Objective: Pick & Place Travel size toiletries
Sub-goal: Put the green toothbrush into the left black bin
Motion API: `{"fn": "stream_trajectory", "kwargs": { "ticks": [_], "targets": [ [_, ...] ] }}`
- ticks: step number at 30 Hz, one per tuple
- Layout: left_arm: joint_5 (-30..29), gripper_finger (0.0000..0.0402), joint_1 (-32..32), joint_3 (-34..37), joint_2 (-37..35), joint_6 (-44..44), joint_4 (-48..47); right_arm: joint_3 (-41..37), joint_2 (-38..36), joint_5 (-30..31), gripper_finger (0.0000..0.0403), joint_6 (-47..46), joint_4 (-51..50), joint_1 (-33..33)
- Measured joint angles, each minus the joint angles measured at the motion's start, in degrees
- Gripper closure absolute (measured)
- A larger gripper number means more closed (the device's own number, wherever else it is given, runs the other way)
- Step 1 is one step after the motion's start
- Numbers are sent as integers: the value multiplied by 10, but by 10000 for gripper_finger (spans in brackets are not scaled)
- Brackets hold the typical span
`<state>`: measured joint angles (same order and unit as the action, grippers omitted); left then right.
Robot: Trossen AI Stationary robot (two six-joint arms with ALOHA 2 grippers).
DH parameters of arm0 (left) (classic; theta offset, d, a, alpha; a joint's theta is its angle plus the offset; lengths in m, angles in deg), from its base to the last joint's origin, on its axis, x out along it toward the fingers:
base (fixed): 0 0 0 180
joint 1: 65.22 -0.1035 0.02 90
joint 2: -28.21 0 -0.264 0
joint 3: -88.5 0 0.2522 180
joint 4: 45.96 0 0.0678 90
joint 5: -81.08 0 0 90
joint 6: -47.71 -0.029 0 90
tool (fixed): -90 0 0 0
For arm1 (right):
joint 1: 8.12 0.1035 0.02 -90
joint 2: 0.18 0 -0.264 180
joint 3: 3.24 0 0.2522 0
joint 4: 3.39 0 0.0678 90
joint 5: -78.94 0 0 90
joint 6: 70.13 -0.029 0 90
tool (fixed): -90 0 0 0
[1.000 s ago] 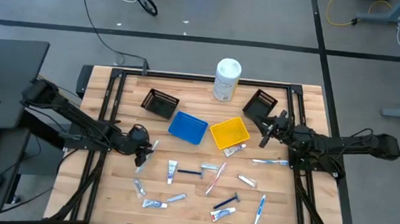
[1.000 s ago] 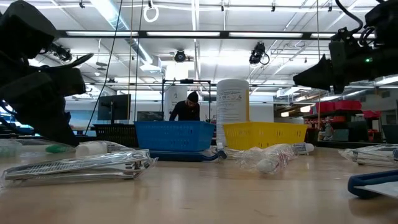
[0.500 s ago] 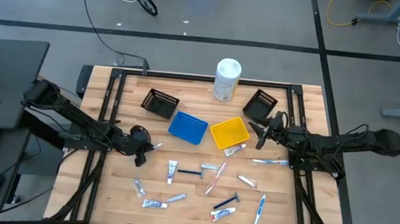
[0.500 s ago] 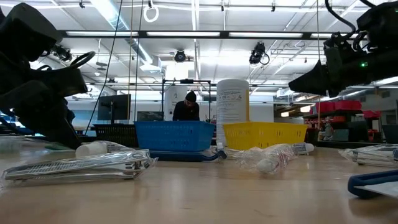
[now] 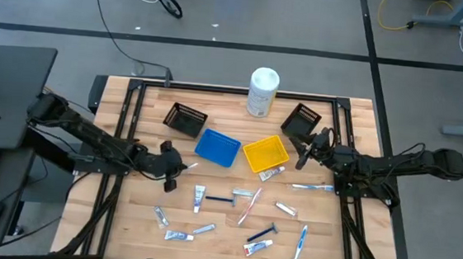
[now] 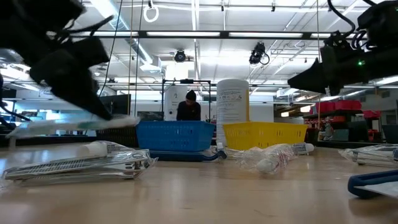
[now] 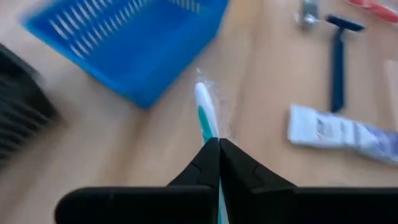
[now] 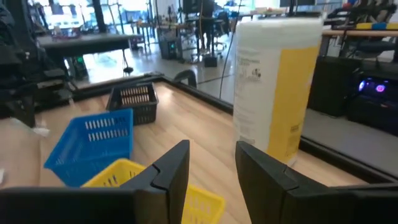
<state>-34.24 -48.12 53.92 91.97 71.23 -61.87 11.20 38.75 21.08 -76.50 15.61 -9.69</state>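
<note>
Since a second ago: left pincer (image 7: 218, 146) snapped closed on a wrapped toothbrush (image 7: 207, 118) and lifted clear of the table (image 5: 215, 227), shifted toward the blue basket (image 5: 217, 147). Clamped tight at the handle end, green-and-white length sticking out ahead, just short of the basket's near corner. Light, stiff, slick in its crinkly wrapper; best held mid-handle to stop swinging. Farther out: tubes (image 5: 198, 197), razors (image 5: 261, 232) and more toothbrushes (image 5: 299, 245) scattered flat on the wood, well apart. Farthest: right pincer (image 5: 302, 158) hovering beside the yellow basket (image 5: 265, 153), fingers parted, holding nothing.
</note>
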Motion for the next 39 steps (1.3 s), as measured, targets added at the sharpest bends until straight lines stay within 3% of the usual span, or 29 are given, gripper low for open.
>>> {"fn": "stream_trajectory", "kwargs": {
  "ticks": [6,12,17,23,26,30,39],
  "targets": [
    [-55,395,-86,-130,0,-65,-247,0,0,8,262,7,7,0],
    [-59,396,-199,-201,1,-267,-272,0,0,8,262,12,8,0],
    [-18,398,-293,-210,2,-379,-206,0,0,8,262,12,8,0],
    [196,398,-376,-202,12,-520,-68,0,0,8,263,12,7,0],
    [254,398,-407,-176,18,-583,-1,0,0,8,263,12,6,0],
    [279,398,-445,-150,45,-624,11,0,0,8,263,12,5,0],
    [267,385,-500,-126,133,-638,46,0,0,7,263,10,5,0]
  ]
}}
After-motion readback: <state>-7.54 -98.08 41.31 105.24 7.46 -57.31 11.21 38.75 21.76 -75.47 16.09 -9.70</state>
